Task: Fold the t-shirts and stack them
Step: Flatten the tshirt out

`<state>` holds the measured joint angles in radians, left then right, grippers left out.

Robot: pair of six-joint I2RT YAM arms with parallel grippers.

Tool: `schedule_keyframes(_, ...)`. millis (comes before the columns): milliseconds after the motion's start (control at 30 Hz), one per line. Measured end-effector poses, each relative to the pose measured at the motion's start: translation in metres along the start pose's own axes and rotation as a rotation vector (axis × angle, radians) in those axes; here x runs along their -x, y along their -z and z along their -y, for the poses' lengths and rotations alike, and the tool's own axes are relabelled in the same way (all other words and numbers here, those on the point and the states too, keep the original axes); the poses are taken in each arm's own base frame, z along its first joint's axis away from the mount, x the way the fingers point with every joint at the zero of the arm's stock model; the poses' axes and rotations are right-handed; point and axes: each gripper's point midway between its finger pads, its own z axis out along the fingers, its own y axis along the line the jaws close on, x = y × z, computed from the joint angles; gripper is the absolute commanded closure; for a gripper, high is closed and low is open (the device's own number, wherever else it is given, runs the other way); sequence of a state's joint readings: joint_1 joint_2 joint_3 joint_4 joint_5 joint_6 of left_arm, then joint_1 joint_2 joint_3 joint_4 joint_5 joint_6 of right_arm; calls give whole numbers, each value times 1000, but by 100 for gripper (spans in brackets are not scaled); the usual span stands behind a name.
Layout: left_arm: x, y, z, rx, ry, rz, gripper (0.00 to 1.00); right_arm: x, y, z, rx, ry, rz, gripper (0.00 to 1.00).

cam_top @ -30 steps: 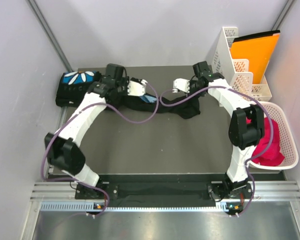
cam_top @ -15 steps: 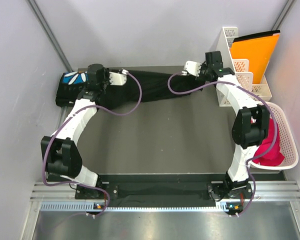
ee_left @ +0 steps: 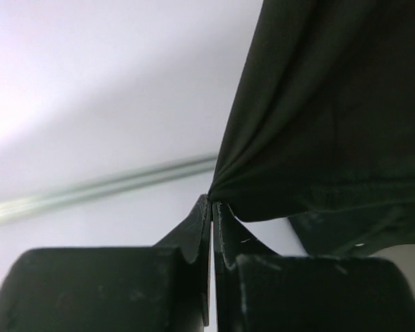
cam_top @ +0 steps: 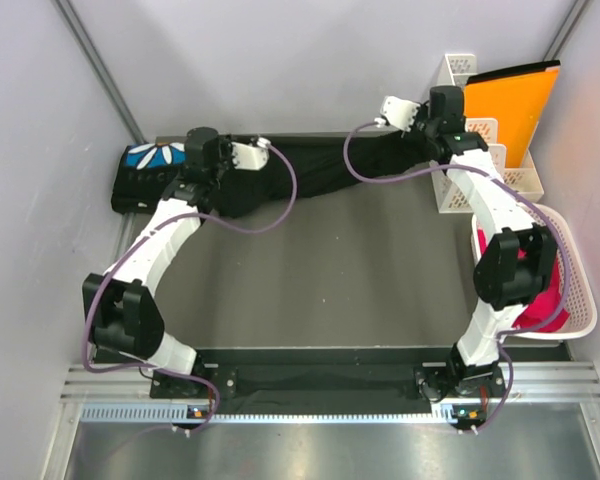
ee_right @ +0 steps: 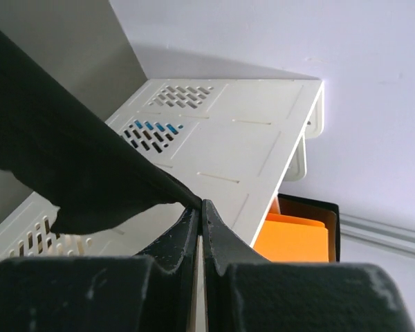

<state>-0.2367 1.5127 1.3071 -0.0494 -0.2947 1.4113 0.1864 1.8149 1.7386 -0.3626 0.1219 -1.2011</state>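
Shirt (cam_top: 320, 170), black: held taut over the far tabletop (cam_top: 330, 270), one edge pinched tight in left fingers (ee_left: 194, 235), the other in right fingers (ee_right: 218, 242). Folded shirt (cam_top: 145, 170) lies far left. Step: spreading. Next, probably: lay it flat and smooth for folding.

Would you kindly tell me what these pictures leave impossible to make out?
- The stretched t-shirt: its chest print is unseen in every view; only plain black cloth shows, and the wrist views catch just the pinched edges.
- The folded t-shirt: in the top view, the left arm covers its right end.
- The pink cloth in the basket: in the top view, the right arm hides much of it.
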Motion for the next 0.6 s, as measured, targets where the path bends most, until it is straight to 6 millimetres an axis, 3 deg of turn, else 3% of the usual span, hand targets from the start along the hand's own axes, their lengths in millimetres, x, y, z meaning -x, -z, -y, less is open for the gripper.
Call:
schedule_keyframes(167,39,21,34,-161,8,177,100,-6,1,-18,65,25,-1,100)
schedule_keyframes(333,55,50,81,-346,2,320,100,-7,1,-37,135,39,10,100)
schedule_keyframes(433,60,54,119,-485,-16,353,100,-7,0,-45,163,45,15,100)
schedule_keyframes(600,64,42,190,-697,-39,366,100,-2,1,-57,200,55,26,100)
